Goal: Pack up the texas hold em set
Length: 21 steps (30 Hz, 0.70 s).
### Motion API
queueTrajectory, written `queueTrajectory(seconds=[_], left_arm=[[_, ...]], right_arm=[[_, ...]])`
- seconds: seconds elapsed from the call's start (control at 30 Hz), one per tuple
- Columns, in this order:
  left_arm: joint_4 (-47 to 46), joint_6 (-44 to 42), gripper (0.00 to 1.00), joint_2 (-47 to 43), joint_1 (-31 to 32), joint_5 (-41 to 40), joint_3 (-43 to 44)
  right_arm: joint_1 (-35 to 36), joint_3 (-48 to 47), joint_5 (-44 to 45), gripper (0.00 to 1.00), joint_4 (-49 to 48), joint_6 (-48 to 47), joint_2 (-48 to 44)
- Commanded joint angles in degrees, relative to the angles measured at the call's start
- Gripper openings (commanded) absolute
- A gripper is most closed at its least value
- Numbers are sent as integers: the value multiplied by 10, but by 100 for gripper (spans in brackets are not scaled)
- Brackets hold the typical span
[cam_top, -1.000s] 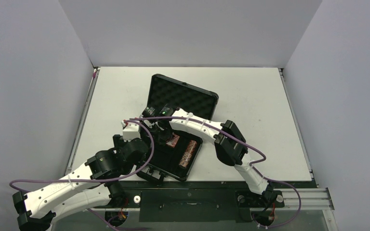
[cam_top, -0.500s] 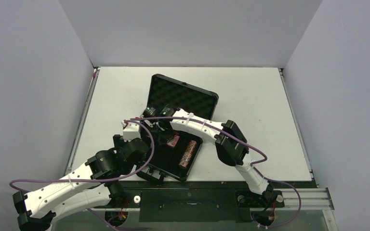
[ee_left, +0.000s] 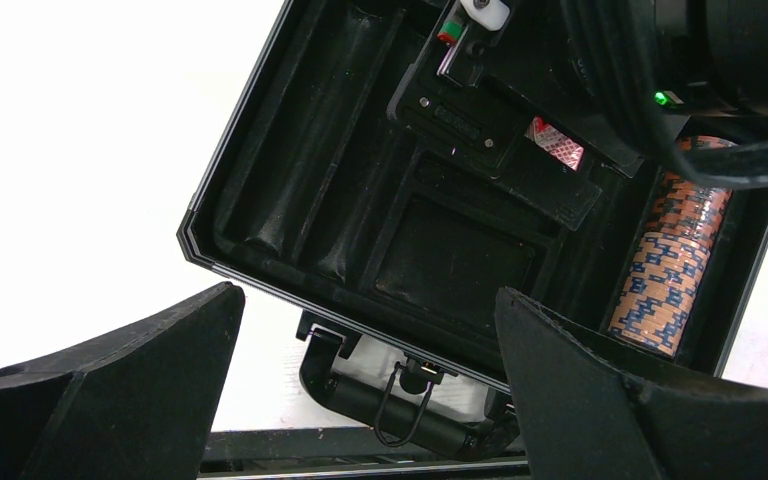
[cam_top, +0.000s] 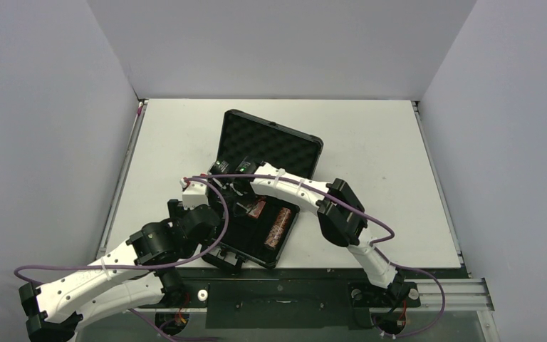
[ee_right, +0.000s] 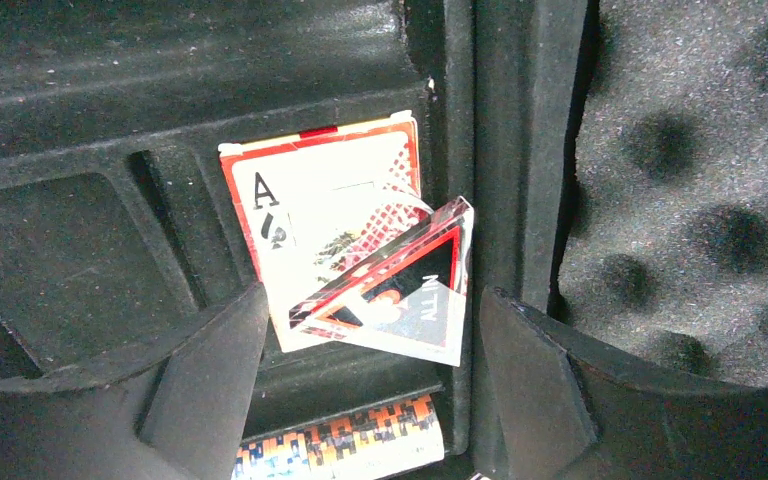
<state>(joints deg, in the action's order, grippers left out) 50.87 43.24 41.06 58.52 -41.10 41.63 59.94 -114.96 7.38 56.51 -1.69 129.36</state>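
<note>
The black case (cam_top: 236,247) lies open, its foam-lined lid (cam_top: 271,142) propped up at the back. In the right wrist view the pink card box (ee_right: 310,220) sits in a tray slot, and the small red-black triangle (ee_right: 400,290) rests tilted on it. One reddish-brown chip roll (cam_top: 279,226) lies in the right-hand slot and also shows in the left wrist view (ee_left: 670,270). A second roll is not in view. My right gripper (ee_right: 370,380) is open just above the triangle and not touching it. My left gripper (ee_left: 365,295) is open and empty over the case's front edge and handle (ee_left: 410,410).
Grey walls enclose the white table (cam_top: 370,142) on three sides. The lid's foam (ee_right: 700,200) stands close beside my right fingers. The tray's left slots (ee_left: 310,160) hold nothing. A metal rail (cam_top: 441,292) runs along the near edge. Purple cables loop over both arms.
My right wrist has shifted slightly over the tray, and the card box shows a little more beside it. The left arm has not moved.
</note>
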Motion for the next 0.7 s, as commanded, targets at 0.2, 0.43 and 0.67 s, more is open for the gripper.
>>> queueTrajectory(seconds=[0.2, 0.43, 0.67], left_arm=[[-7, -4, 96, -7, 1, -3, 20], [-7, -5, 96, -9, 1, -3, 20], [-8, -6, 96, -11, 1, -2, 20]], right_arm=[[21, -2, -6, 73, -12, 10, -49], [23, -2, 7, 73, -13, 17, -60], [22, -22, 36, 73, -20, 37, -70]])
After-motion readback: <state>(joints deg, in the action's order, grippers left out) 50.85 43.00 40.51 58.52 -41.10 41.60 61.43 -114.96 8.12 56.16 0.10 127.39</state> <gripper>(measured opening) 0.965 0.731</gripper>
